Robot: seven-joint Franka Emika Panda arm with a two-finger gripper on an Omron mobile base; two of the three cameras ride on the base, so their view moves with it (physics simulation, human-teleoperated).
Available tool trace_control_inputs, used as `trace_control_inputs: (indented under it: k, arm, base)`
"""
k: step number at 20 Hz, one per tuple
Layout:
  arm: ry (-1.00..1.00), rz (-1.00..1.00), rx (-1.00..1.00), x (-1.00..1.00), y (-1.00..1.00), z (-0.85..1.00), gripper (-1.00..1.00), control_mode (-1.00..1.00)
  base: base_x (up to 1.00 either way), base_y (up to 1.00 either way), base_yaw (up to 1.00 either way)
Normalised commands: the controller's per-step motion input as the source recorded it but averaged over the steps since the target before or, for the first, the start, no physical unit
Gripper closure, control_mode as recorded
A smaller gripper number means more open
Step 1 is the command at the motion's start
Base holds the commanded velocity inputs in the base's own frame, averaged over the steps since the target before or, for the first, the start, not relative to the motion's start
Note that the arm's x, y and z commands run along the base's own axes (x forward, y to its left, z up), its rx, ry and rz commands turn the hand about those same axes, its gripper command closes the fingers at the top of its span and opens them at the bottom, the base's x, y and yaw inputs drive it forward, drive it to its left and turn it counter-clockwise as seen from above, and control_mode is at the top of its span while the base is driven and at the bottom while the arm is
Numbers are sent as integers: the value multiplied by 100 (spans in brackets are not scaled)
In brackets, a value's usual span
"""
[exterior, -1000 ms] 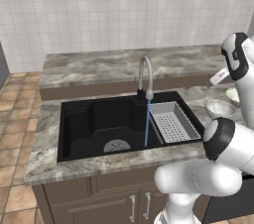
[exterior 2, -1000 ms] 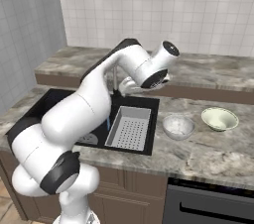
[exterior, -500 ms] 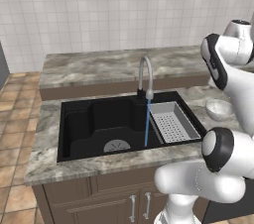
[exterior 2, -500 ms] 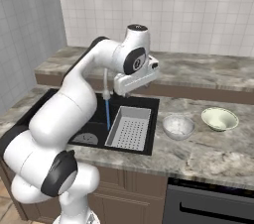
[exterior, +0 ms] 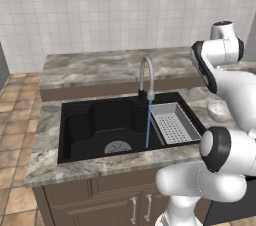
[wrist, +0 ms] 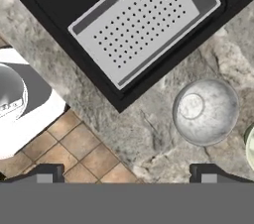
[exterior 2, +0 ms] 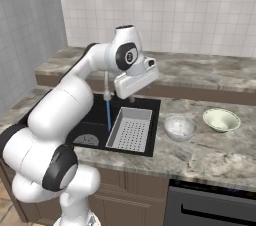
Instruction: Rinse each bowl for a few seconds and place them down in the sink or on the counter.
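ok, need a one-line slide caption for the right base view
Open gripper above grey perforated tray in black sink, faucet running; whitish-grey bowl and cream bowl wait on marbled counter.

My two base cameras look forward and down from behind-left and behind-right, sharing the sink [exterior: 115,125] and counter [exterior 2: 215,155]. My hand camera looks straight down, nearer.
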Motion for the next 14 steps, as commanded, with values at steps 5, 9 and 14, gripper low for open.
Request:
trace_control_inputs:
  k: [5, 9, 14]
  arm:
    - [15, 7, -7, 0, -18, -1, -100, -100]
    - [6, 8, -6, 3, -13, -14, -100, -100]
    - [0, 7, -3, 4, -8, -23, -100, -100]
  base:
    - [0, 0, 0]
    - [0, 0, 0]
    - [0, 0, 0]
